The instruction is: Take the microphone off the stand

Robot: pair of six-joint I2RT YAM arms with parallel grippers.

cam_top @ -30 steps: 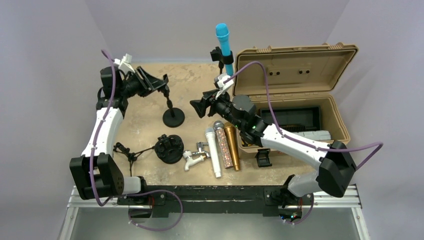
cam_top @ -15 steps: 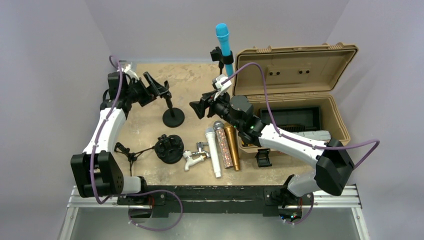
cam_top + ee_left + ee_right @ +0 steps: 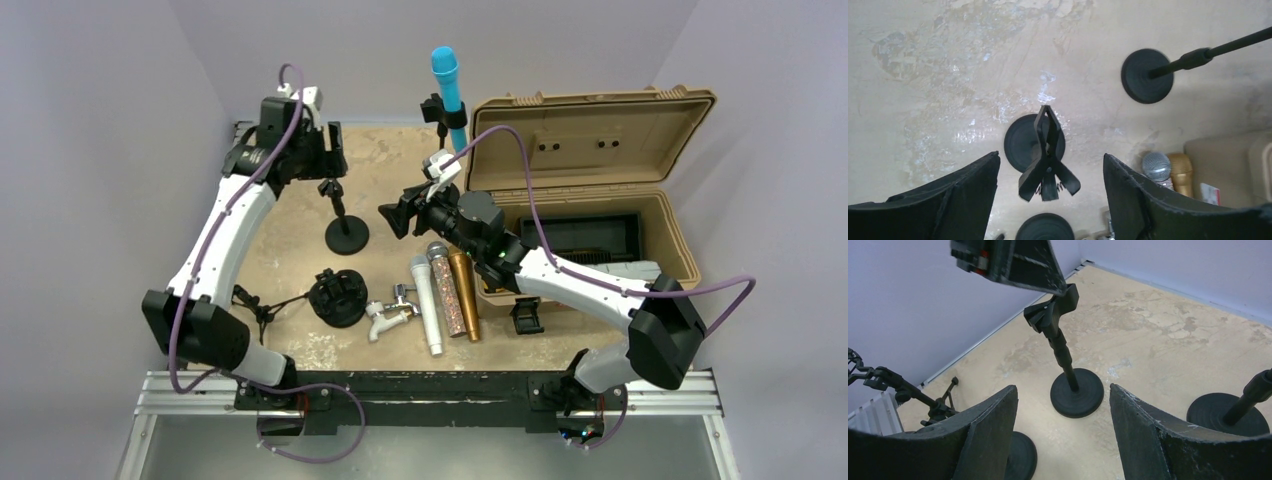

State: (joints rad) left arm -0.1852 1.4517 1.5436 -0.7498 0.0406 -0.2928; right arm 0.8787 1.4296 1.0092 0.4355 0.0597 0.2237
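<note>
From above, the left arm has turned its end effector near the far-left corner of the surface (image 3: 290,255). The left end effector (image 3: 318,158) has spread its fingers wide and now hangs over the empty clip (image 3: 328,187) of the short stand (image 3: 346,236), clamped on nothing; it seems to have let that clip go. The right end effector (image 3: 390,219) has not moved: fingers apart, empty, over mid-surface. For the task this changes little, I judge: the blue microphone (image 3: 447,85) still sits upright in the holder of the tall stand (image 3: 434,108) at the far edge, beside the open case (image 3: 600,130), untouched by either arm. Counted here: four microphones — the blue one plus three loose microphones (image 3: 445,290) lying side by side toward the near edge — two stands, one case, one small tripod (image 3: 255,305), one round black mount (image 3: 338,298). The left wrist view looks straight down between parted fingers (image 3: 953,200) at the clip and the short stand's foot, with the tall stand's base (image 3: 1147,76) well apart; two microphone heads show toward the lower right. The right wrist view shows its own fingers apart around empty air, the short stand beyond them, and the left end effector just above the clip.
</note>
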